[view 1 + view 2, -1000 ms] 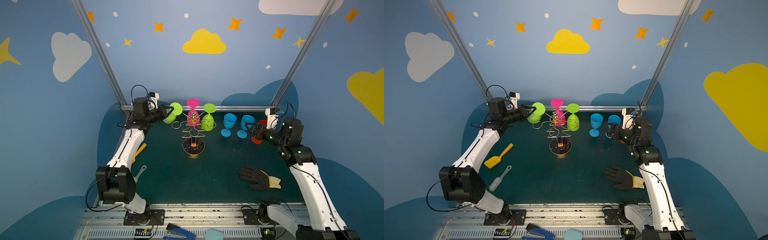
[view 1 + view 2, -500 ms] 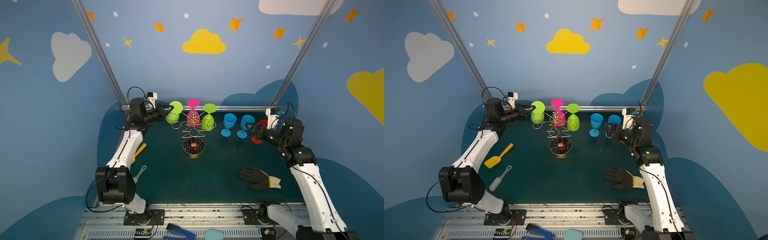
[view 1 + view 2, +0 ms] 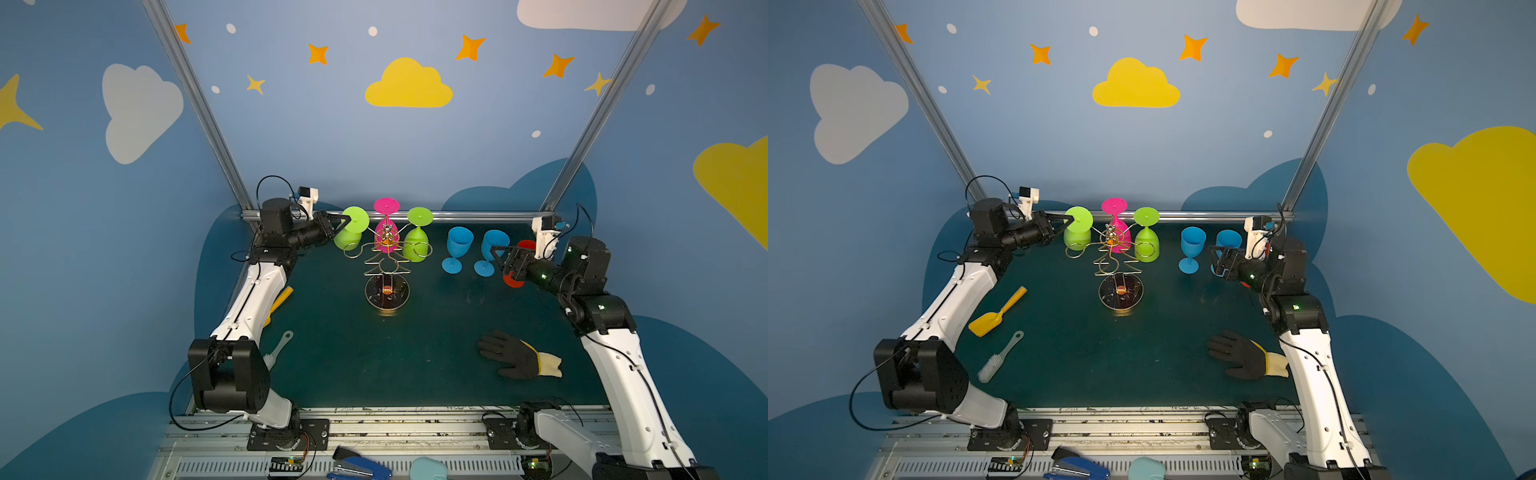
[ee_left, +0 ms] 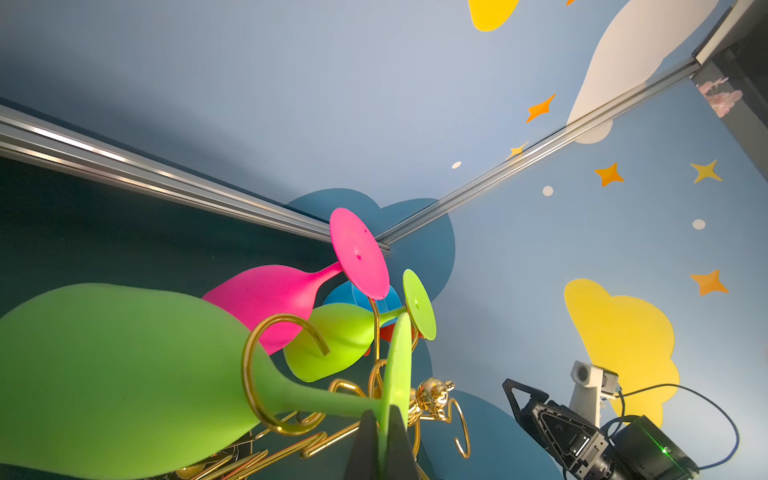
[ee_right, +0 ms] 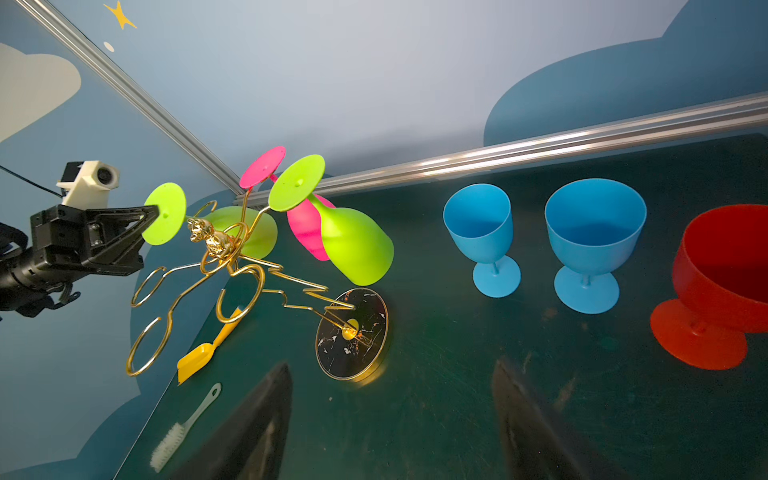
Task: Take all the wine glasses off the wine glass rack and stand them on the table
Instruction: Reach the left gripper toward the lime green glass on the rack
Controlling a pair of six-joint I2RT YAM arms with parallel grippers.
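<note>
Glass (image 3: 348,241): green, inverted; L gripper (image 4: 381,415) pinches its foot rim.
Spot: stem hangs in rack's (image 3: 386,293) left loop (image 4: 247,370).
Step (est.): slide stem out thru loop gap, level + slow; don't tug rack.
Near: pink glass (image 3: 386,205) close, keep clear.
R gripper (image 5: 395,419): jaws apart, empty.

Gold wire wine glass rack (image 3: 376,291); base black, white-veined, gold-rimmed. Lime-green wine glass (image 3: 347,241), second lime-green glass (image 3: 415,249), pink glass (image 3: 386,205). Two blue goblets (image 3: 459,245), one red goblet (image 5: 723,282). Dark green counter (image 3: 374,365). Black glove (image 3: 509,357), yellow band, cream cuff. Yellow scoop (image 3: 996,318). Blue walls (image 3: 332,145), white and yellow clouds.
</note>
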